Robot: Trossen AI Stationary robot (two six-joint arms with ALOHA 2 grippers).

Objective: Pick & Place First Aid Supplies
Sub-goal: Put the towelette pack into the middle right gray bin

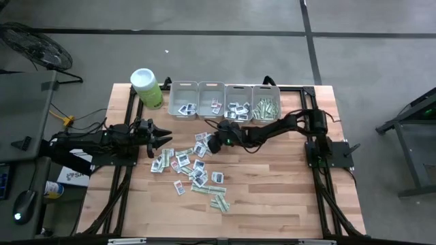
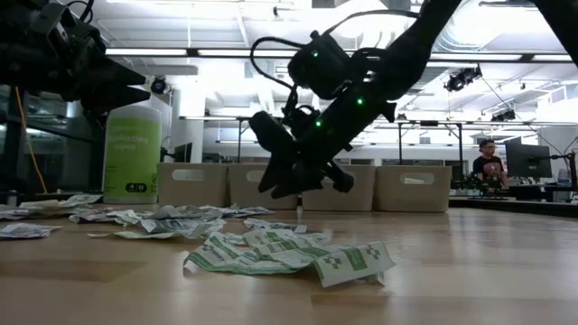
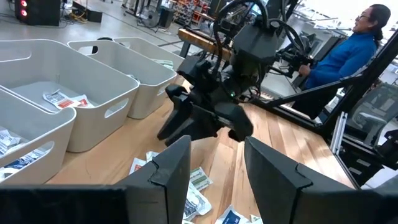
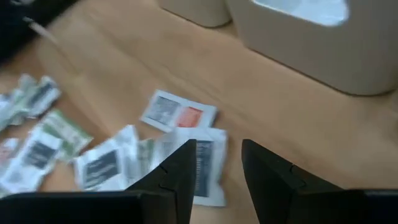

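Observation:
The first aid supplies [image 1: 191, 167] lie in a loose heap of small flat packets on the wooden table's middle, also seen in the low view [image 2: 271, 253]. My right gripper [image 1: 213, 143] hangs open just above the heap's far right part, slanting down. In its wrist view [image 4: 217, 168] a white packet with a dark print [image 4: 204, 163] lies on the table below the gap, and a packet with a red print [image 4: 179, 113] lies beyond it. My left gripper [image 1: 162, 139] waits open at the heap's left, level above the table [image 3: 217, 168].
Several grey bins [image 1: 225, 101] stand in a row at the far edge, each with some packets inside. A lime-green canister [image 1: 146, 87] stands left of them. Bare wood lies toward the near edge. A person [image 3: 348, 50] sits beyond the table.

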